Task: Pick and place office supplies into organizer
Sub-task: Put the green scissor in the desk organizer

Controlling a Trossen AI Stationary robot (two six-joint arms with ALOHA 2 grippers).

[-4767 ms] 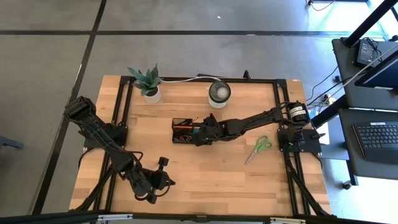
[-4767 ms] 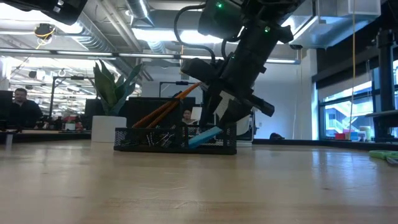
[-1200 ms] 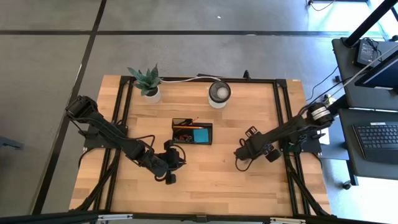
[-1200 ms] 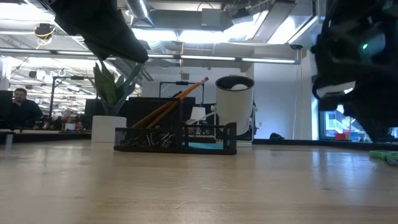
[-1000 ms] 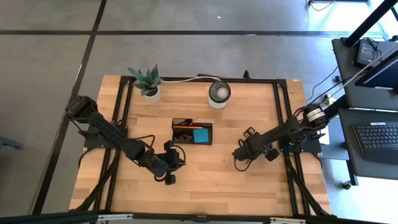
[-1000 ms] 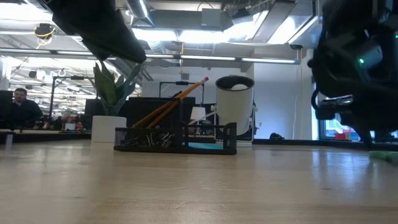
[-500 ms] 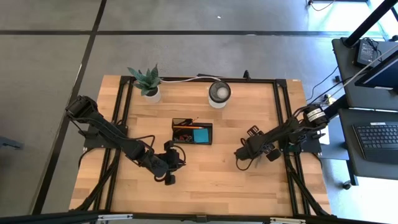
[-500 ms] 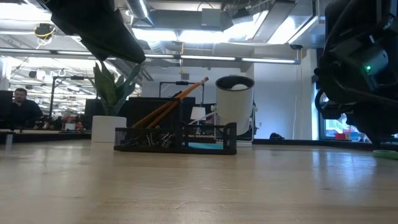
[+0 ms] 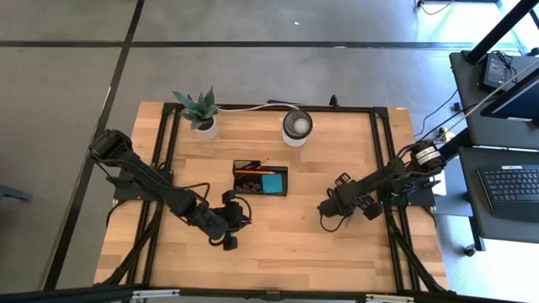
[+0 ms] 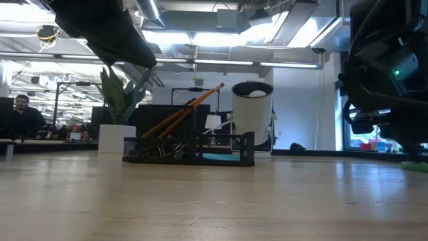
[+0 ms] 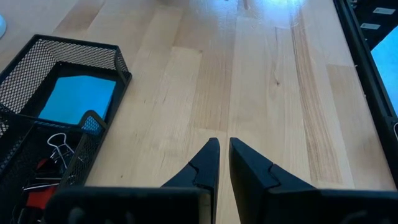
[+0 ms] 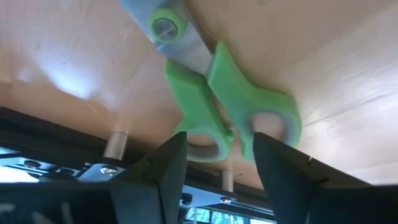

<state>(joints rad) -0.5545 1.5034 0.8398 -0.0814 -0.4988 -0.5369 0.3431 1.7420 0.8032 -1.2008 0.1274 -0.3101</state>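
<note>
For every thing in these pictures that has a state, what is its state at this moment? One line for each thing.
Scissors: blades closed, lying flat on the table, handles between the open fingers of the right end effector.
Left end effector: nearly shut, empty, beside the organizer.
Organizer: holds the blue sticky-note pad, clips and orange pencils, which lean out over its rim.
Cup: upright behind the organizer.
Potted plant: upright.
</note>
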